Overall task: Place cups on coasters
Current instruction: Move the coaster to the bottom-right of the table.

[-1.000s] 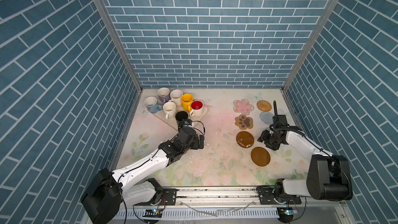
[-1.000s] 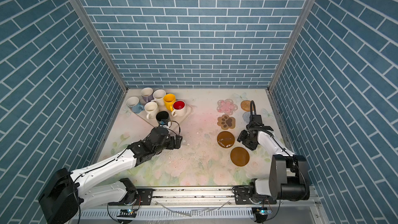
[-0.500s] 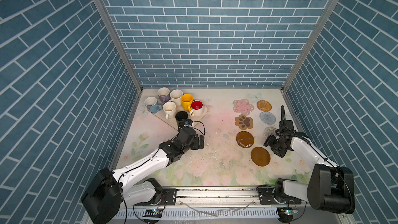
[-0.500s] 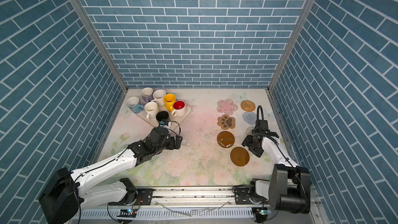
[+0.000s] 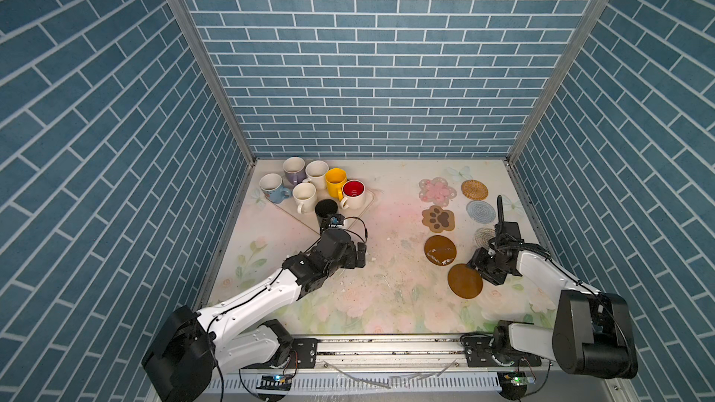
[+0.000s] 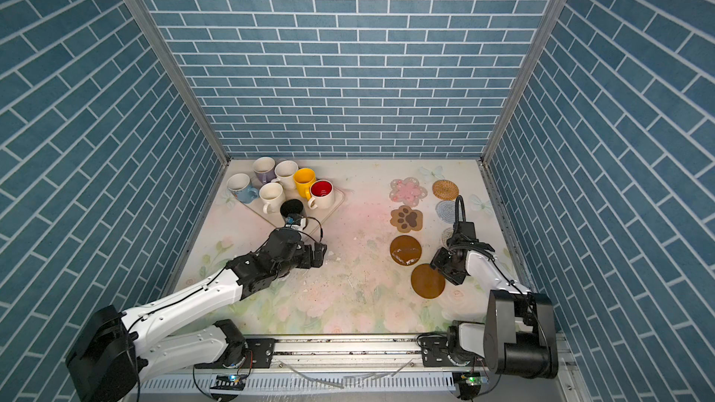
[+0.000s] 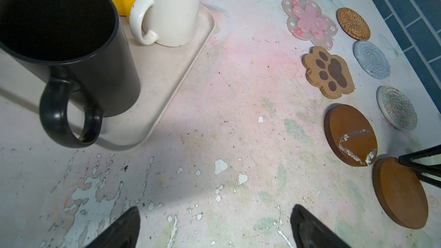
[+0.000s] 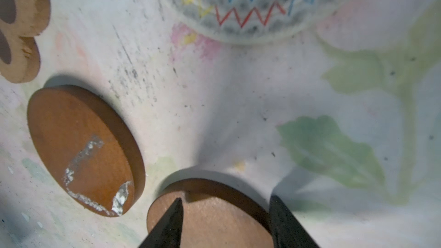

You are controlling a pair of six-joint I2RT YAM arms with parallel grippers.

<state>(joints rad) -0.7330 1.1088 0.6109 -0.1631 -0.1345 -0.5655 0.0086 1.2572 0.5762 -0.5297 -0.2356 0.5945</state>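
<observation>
Several cups stand on a cream tray (image 5: 368, 203) at the back left: black (image 5: 326, 209), red-inside (image 5: 353, 192), yellow (image 5: 336, 180) and others. My left gripper (image 5: 361, 255) hovers open just in front of the black cup (image 7: 71, 44), empty. At the right lie the coasters: pink flower (image 5: 438, 191), rattan (image 5: 474, 189), blue woven (image 5: 480, 211), paw-print (image 5: 438, 218), whitish spiral (image 5: 483, 235), scratched brown disc (image 5: 440, 250) and plain brown disc (image 5: 462, 284). My right gripper (image 8: 226, 199) stands open astride the plain disc's (image 8: 210, 220) rim, one tip over its top.
The blue brick side walls stand close to the tray on the left and to the coasters on the right. The floral tabletop (image 5: 387, 264) between the tray and the coasters is worn and flaking. A metal rail (image 5: 387, 346) runs along the front edge.
My right gripper has moved toward the front, from beside the blue woven coaster to the plain brown disc, uncovering the whitish spiral coaster. The left arm has not moved.
</observation>
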